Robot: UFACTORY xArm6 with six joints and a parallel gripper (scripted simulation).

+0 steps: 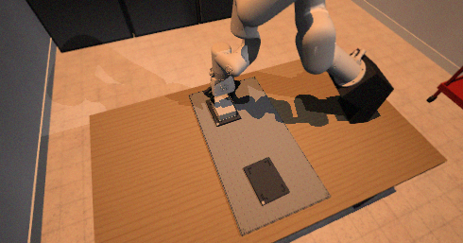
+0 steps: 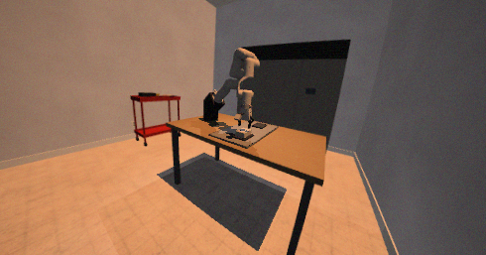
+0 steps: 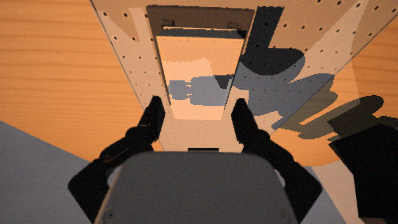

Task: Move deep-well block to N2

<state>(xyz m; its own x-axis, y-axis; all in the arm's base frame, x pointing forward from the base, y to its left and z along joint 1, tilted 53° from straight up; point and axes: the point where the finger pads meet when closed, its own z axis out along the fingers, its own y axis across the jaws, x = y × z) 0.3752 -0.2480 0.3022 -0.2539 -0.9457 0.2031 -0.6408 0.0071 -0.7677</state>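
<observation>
The deep-well block [image 1: 225,111] is a pale rectangular block standing in the dark nest N1 at the far end of the grey perforated mat [image 1: 257,154]. My gripper [image 1: 221,95] hangs straight above it, fingers wide open and empty. In the wrist view the block [image 3: 200,75] fills the middle, and my gripper [image 3: 198,105] has one black finger on each side of its near end, not gripping it. Nest N2 [image 1: 265,181] is an empty dark plate with corner locators at the near end of the mat. In the exterior view the gripper [image 2: 244,122] is small over the mat.
The arm's black base block [image 1: 366,92] stands at the table's right rear. A red cart [image 2: 155,115] stands on the floor beyond the table. The mat lies on a wooden table [image 1: 142,171] with open edges all round.
</observation>
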